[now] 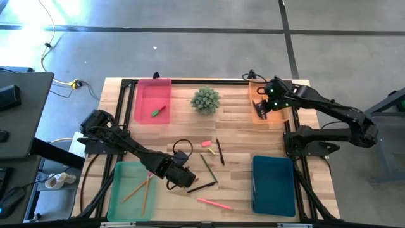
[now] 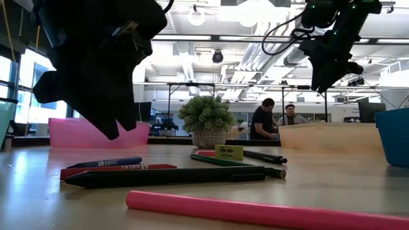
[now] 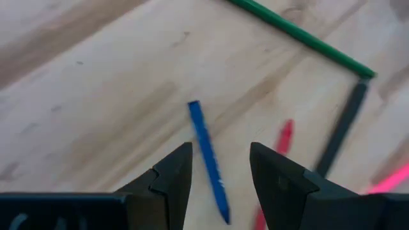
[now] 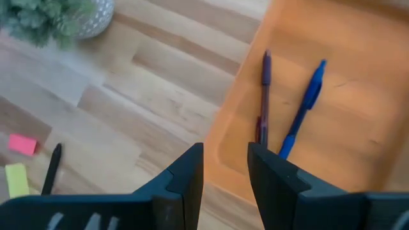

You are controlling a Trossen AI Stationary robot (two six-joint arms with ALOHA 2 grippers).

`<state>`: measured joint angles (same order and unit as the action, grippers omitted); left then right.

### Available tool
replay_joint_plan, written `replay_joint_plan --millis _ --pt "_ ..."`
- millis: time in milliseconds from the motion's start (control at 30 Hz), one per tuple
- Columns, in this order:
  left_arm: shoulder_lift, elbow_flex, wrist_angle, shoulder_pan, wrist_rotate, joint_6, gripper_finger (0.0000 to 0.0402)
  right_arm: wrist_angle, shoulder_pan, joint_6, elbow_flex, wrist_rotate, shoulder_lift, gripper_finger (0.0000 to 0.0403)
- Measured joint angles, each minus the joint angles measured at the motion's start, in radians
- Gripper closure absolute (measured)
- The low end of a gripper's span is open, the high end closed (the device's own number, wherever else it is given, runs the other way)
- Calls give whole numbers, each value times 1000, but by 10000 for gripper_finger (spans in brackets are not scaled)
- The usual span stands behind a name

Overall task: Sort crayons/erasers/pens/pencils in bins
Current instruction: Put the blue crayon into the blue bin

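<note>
Left wrist view: the left gripper (image 3: pixel 220 169) hangs with its fingers (image 3: pixel 172 172) parted and empty, straddling the blue crayon (image 3: pixel 208 160) at lower centre, lined up, I'd say, to pinch it; the red crayon (image 3: pixel 281 144) lies just right of it. In the high view this gripper sits at lower centre beside the light green bin (image 1: pixel 133 190), where two pencils (image 1: pixel 142 190) lie. At upper right the right gripper (image 4: pixel 225 169) hovers over the orange bin (image 4: pixel 358 108), fingers apart, holding nothing; a purple pen (image 4: pixel 264 96) and a blue pen (image 4: pixel 303 105) rest inside, so a drop looks done.
</note>
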<state>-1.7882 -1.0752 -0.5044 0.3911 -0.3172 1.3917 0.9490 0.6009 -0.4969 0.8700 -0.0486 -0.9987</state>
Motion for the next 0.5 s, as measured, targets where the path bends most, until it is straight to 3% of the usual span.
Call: replay_joint_plan --millis 500 --pt "-38 0 10 0 9 -14 257 5 -47 -30 0 -30 -4 289"
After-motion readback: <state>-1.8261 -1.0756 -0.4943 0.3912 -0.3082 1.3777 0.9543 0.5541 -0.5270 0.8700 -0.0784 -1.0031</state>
